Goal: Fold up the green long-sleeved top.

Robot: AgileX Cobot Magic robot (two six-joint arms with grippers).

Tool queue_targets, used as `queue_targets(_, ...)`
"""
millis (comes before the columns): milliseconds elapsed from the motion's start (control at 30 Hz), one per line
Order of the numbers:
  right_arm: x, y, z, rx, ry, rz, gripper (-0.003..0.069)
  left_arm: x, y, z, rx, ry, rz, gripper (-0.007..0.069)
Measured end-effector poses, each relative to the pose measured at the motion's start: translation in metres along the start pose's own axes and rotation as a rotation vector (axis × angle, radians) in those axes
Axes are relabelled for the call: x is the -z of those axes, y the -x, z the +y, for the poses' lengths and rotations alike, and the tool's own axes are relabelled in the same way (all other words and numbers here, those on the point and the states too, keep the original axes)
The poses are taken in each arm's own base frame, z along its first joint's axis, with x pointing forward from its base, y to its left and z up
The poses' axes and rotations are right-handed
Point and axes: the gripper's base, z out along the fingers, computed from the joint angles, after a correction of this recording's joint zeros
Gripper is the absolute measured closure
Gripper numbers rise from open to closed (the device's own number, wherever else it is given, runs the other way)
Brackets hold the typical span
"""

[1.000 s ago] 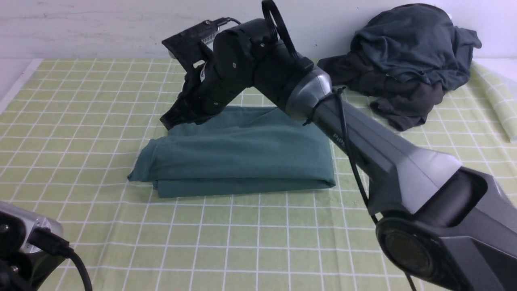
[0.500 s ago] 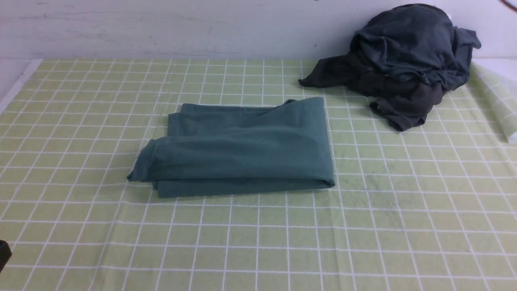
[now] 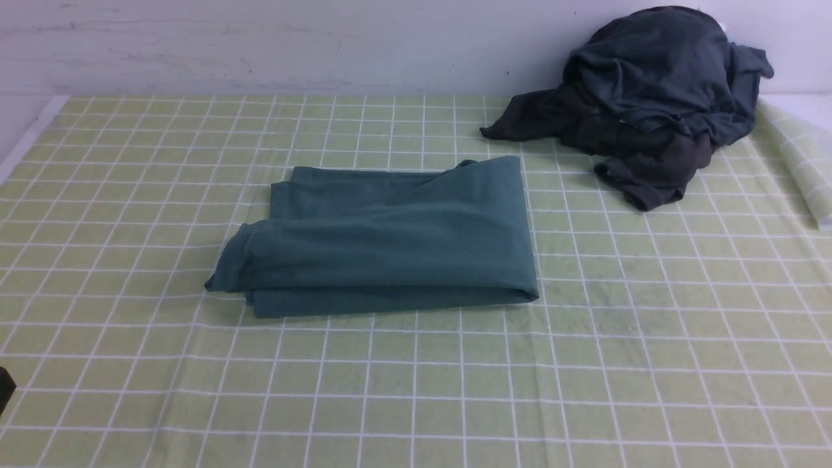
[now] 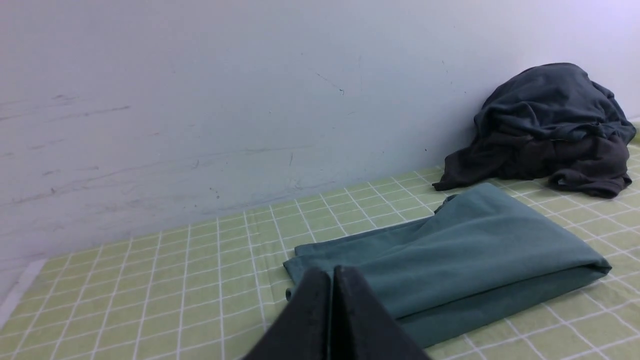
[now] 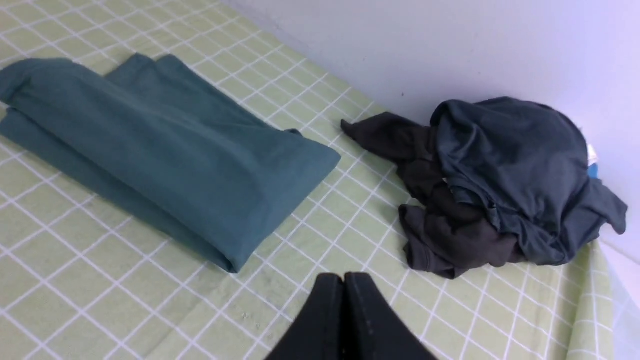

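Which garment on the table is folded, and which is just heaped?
The green long-sleeved top is folded, lying in flat layers mid-table. The dark clothes pile by the wall at far right is crumpled in a heap.

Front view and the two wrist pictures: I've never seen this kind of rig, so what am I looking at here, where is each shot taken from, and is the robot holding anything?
This is a two-armed robot with a gripper on each arm. The wide picture comes from a camera between the arms, looking forward over the table; neither gripper shows in it. The other two come from cameras on the wrists. The dark wedge at the bottom of each is that arm's gripper: the left gripper and the right gripper. On both, the fingers are pressed together with nothing between them, so nothing is held.

On the green checked tablecloth lies the green long-sleeved top, folded into a rough rectangle, with its layers not quite lined up on the robot's left. At the far right, against the wall, sits a crumpled pile of dark clothes, apart from the top.
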Motion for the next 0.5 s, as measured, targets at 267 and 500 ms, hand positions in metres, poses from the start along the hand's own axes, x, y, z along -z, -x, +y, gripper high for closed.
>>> queue_targets(267, 0.028, -0.100, 0.021, -0.155, 0.009, -0.147, 0.0669, 0.000, 0.000, 0.000, 0.001, 0.000, 0.000, 0.0627)
queue_targets(500, 0.036, -0.132, 0.028, -0.206, 0.013, -0.238, 0.0669, 0.000, 0.000, 0.000, 0.001, 0.000, 0.000, 0.0627)
